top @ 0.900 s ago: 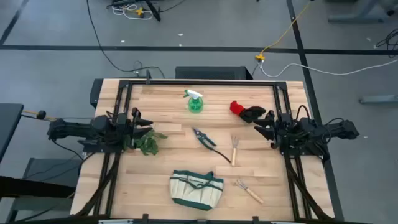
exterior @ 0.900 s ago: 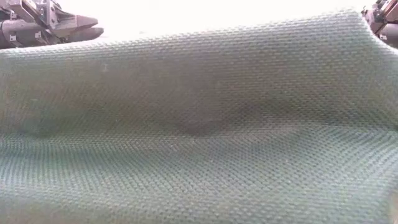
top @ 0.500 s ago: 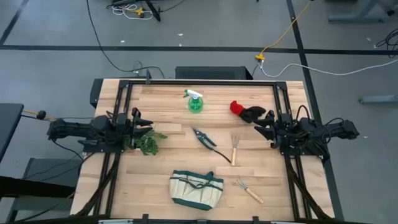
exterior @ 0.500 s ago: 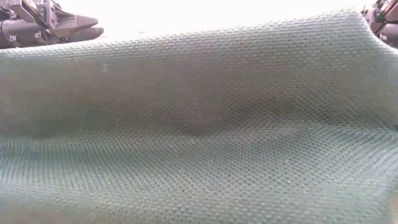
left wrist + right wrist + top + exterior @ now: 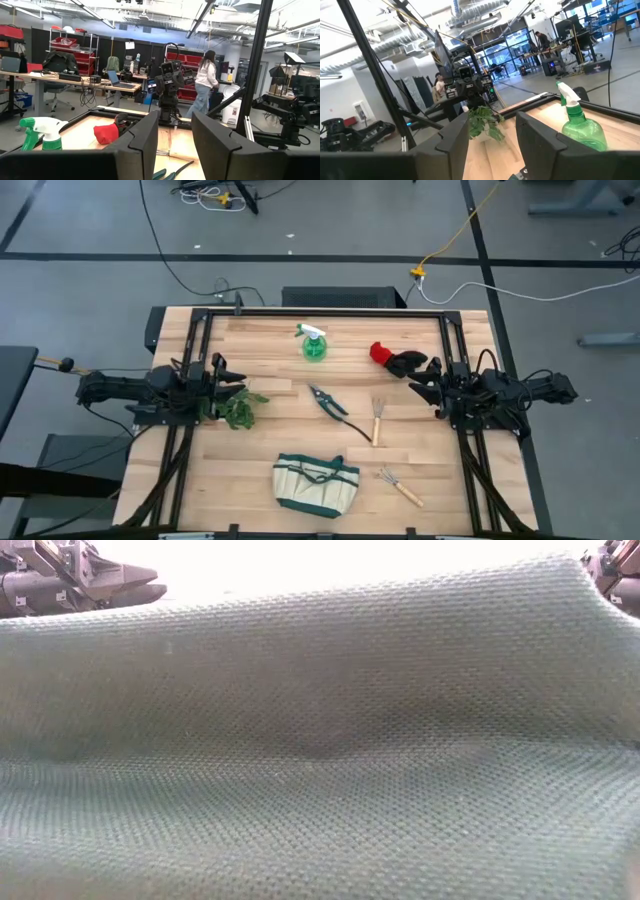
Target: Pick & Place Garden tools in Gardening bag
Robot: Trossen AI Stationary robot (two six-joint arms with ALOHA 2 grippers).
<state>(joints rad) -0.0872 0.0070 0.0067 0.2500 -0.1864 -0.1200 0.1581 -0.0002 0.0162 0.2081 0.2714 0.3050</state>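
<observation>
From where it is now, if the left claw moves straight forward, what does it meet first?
The left claw sits open and empty above the plant sprig, pointing at the right claw. At its height the way looks free; height is uncertain.

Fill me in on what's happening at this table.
Nothing is being handled right now. The left gripper waits at the table's left edge beside a leafy sprig, and the right gripper waits at the right edge near the red-and-black gloves; both have their fingers apart and hold nothing. The spray bottle, shears and two hand rakes lie loose on the wood. The gardening bag sits at the front edge with no tools packed yet, as far as the high view shows.
</observation>
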